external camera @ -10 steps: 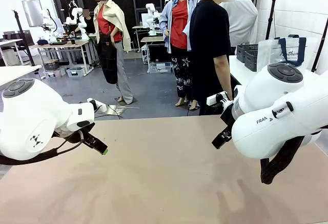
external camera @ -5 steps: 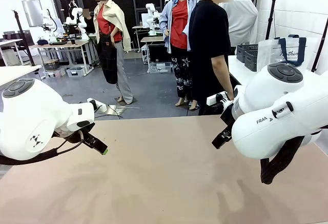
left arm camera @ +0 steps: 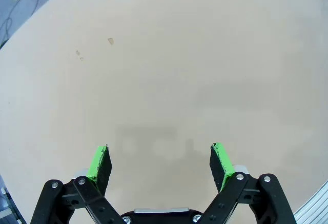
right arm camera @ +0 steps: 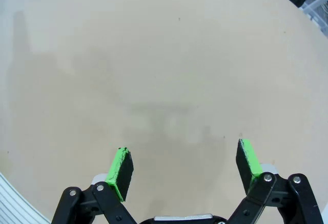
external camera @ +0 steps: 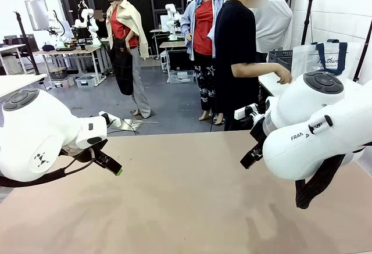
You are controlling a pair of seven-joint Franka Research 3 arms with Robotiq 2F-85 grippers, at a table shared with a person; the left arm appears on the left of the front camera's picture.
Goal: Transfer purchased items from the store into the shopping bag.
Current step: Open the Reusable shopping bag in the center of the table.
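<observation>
Standing on a white side table [external camera: 268, 84] at the far right, well apart from the bench [external camera: 186, 207], the shopping bag [external camera: 307, 62] showed its translucent body and navy handles above the right arm's [external camera: 314, 132] casing. The store [external camera: 281, 57] sat just beside it, toward the picture's left, partly hidden by a person [external camera: 235, 56] in a black shirt at the bench's far edge. That white casing blocked the lower part of the bag.

A second earlier the person's arm had hung at the side; now the forearm was raised and the hand [external camera: 283, 78] reached out over the side table, in front of the store. Neither robot arm had moved.

The left arm [external camera: 40, 140] hung low at the left, its left end effector [left arm camera: 161, 155] above bare bench, fingers spread wide and gripping nothing. The right end effector [right arm camera: 184, 155] likewise hovered over bare bench, fingers apart and empty.
</observation>
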